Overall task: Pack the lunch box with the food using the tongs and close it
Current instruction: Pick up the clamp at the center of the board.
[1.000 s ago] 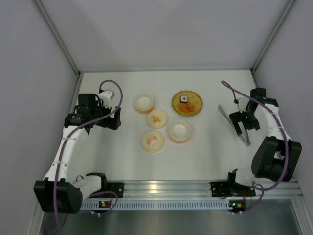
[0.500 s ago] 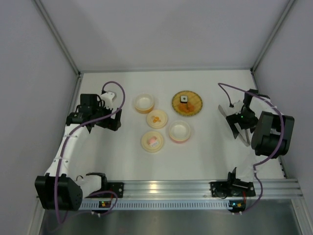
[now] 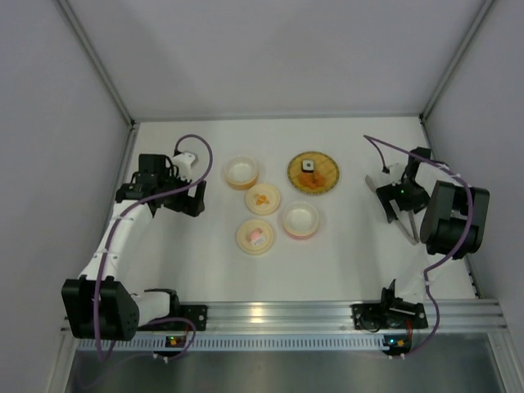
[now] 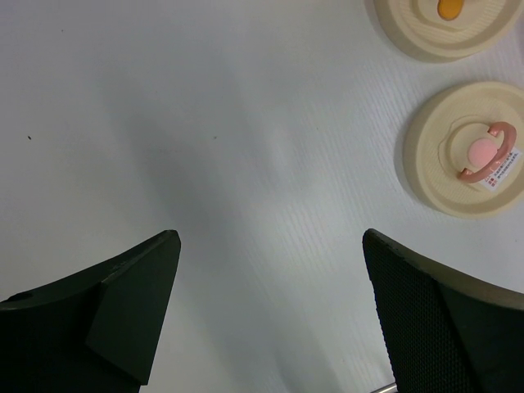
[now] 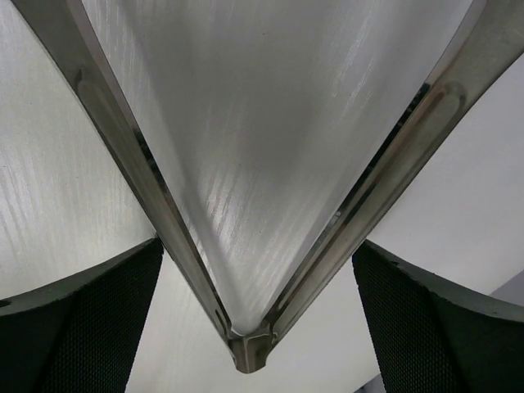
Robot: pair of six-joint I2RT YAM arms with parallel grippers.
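White table top carries everything here. Far left, the left gripper hangs over a bare patch of it, its jaws spread wide with nothing between them. Its wrist camera shows both dark fingers apart and clear of the two lids at the right edge of that view.

Next to the right are four round pieces set close together. At the back is an orange-rimmed bowl. Just in front of it is a cream lid with an orange mark. Nearest the arms is a cream lid with a pink handle. Right of both lids sits a pink-rimmed bowl. Both bowls look empty.

Behind the pink-rimmed bowl is a woven plate holding the food. The white-and-dark cube is at its back and the orange chunks are just in front of the cube.

Well to the right, the tongs lie flat on the table, with the right gripper low over them. From its wrist camera the metal V runs between the wide-open fingers, the joined end farthest from the camera. The jaws straddle the tongs without clamping them. Whether a finger touches a tong arm I cannot tell.
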